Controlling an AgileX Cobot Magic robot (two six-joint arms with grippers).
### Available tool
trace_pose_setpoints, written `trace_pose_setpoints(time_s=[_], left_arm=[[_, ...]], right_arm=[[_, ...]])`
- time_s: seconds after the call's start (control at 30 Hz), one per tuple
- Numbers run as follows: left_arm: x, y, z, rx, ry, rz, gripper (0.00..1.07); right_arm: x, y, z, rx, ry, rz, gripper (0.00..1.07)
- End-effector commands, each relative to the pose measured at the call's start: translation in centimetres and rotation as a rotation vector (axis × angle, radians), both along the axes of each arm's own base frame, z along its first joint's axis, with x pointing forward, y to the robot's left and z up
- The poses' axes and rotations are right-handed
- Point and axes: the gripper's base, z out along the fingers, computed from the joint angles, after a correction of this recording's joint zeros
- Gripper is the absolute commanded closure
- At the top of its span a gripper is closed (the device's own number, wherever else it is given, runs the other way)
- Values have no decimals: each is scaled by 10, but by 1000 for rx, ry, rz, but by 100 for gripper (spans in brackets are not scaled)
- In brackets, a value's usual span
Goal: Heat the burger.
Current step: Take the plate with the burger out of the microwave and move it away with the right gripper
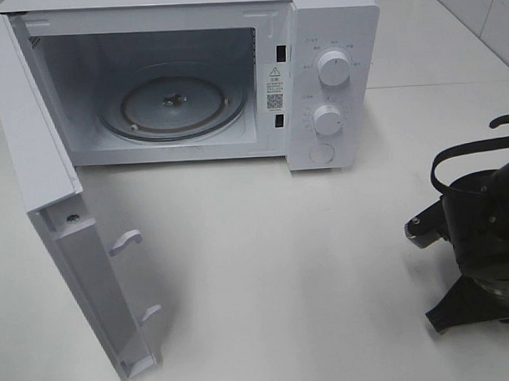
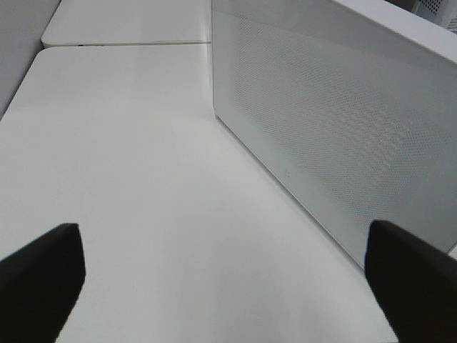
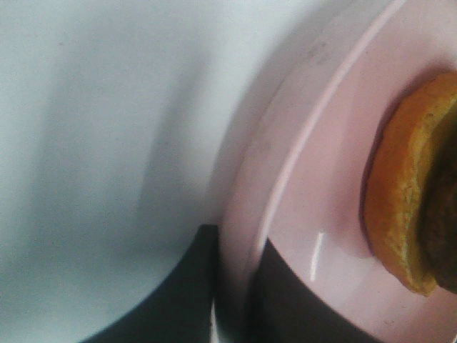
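Gripping the plate [image 3: 300,214] rim, the right jaws should keep it level so the burger [image 3: 407,214] reaches the open microwave [image 1: 316,38]; left jaws gape wide.

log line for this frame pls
microwave: door open, turntable bare | right gripper: shut on pink plate rim, burger aboard | left gripper: open, empty

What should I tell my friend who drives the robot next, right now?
Left gripper: open, holding nothing, beside the microwave door.
Right gripper: shut on the pink plate rim; the burger sits on that plate.
Done: microwave door is open, glass turntable bare.
Left: put the plate with the burger inside, close the door, start heating.
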Motion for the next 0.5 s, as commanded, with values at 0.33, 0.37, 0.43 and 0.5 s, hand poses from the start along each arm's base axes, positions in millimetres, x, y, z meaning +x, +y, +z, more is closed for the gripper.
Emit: trace_pose_setpoints(time_s=[0.33,0.37,0.43,0.5], left_arm=[[-1,0,-1,-1,-2,-4,7],[-1,0,-1,-1,-2,-4,7],[-1,0,-1,-1,-2,-4,7],[-1,0,-1,-1,-2,-4,7]], right_arm=[[2,1,37,112,-148,-23,60],[2,1,37,112,-148,-23,60],[0,3,49,176,-183,-31,55],[-2,4,58,221,-201,-26,54]])
